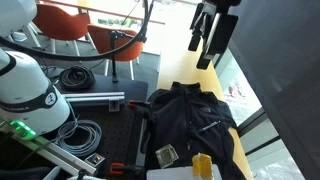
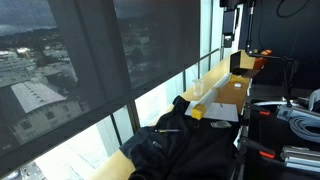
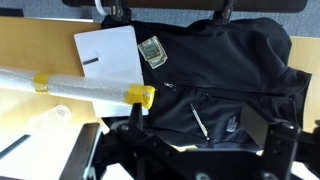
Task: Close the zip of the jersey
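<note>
Black jersey (image 1: 190, 118), crumpled, lying on wooden bench (image 3: 30, 45); zip (image 3: 200, 122) seen in wrist view. Gripper (image 1: 203, 50) raised well above jersey, jaws apart, nothing between. Beside jersey: white sheet (image 3: 108, 55), clear cup (image 3: 151, 52), yellow-capped tube (image 3: 90, 90).

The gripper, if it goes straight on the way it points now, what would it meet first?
Probably the black jersey, lying below the gripper; nothing shows between them, though depth is unclear.
</note>
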